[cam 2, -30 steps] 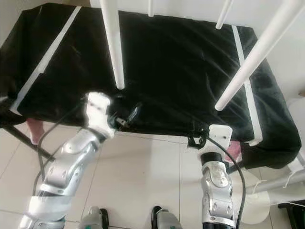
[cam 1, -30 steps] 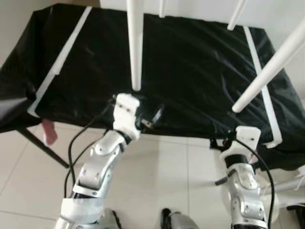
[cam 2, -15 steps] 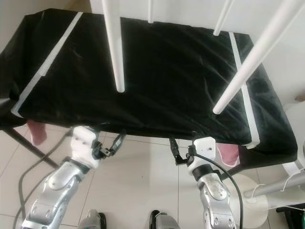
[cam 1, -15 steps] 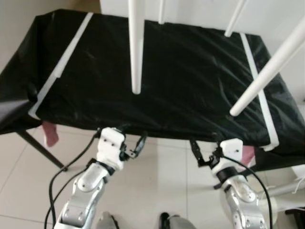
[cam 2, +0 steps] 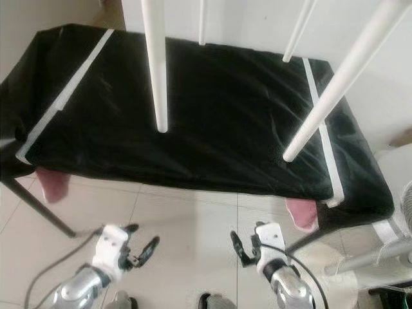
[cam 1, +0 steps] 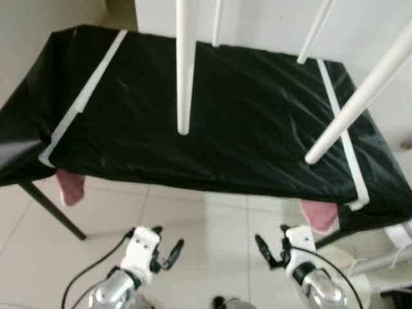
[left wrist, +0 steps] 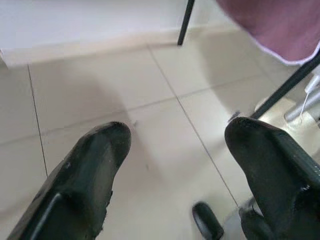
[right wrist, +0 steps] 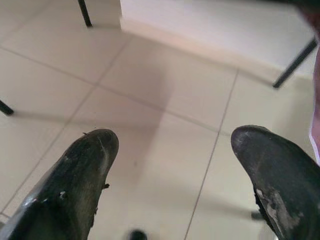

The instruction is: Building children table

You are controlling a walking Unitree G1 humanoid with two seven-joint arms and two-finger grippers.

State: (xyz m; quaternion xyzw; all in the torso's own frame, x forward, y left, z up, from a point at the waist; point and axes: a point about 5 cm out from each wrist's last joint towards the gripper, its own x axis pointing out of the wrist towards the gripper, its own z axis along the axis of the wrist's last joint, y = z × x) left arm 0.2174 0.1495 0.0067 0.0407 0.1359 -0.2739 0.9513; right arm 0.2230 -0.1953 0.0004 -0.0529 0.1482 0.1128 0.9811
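From the head camera I see the children's table (cam 1: pixel 193 122) standing upright, its top out of view, on a work table covered in black plastic with white tape strips (cam 1: pixel 80 103) along both short sides. Four white legs stand with their feet down on the black cover: the near-left leg (cam 1: pixel 185 71), the near-right leg (cam 1: pixel 360 96), and two far legs (cam 2: pixel 293 29) at the top edge. The black plastic is the cover of the work table itself, with a pink cloth (cam 1: pixel 69 188) hanging below its near-left corner and another pink piece (cam 1: pixel 318 214) below the near-right.

My left gripper (cam 1: pixel 168 252) hangs low over the beige floor tiles (cam 1: pixel 206 232), below the near edge and well apart from the table; its fingers (left wrist: pixel 95 170) are spread wide and hold nothing. My right gripper (cam 1: pixel 270 250) hangs just as low on the other side, its fingers (right wrist: pixel 87 165) also wide apart and empty over the tiles.
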